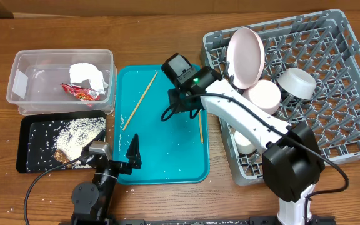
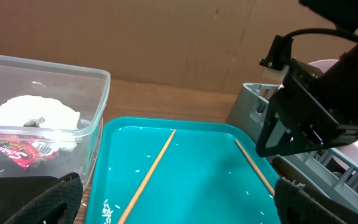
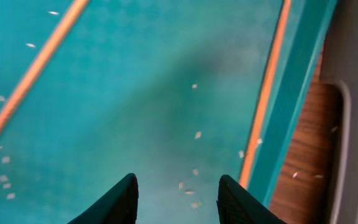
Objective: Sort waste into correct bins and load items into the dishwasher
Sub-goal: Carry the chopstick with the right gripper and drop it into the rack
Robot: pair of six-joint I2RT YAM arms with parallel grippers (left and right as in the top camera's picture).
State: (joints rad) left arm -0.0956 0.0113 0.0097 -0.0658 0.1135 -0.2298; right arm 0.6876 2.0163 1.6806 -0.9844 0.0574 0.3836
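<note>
Since one chopstick (image 3: 267, 93) lies tight against the raised rim of the teal tray (image 3: 135, 112), the right tool (image 3: 176, 190) hangs spread and empty just beside it, probably lining up a pinch.

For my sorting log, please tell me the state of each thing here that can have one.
left gripper: open, empty
right gripper: open, empty, above the teal tray
clear tub: holds napkin and wrapper
black tray: holds rice
chopsticks: both flat on the teal tray
plate: on edge in the dish rack
bowls: both in the rack
cup: in the rack
</note>
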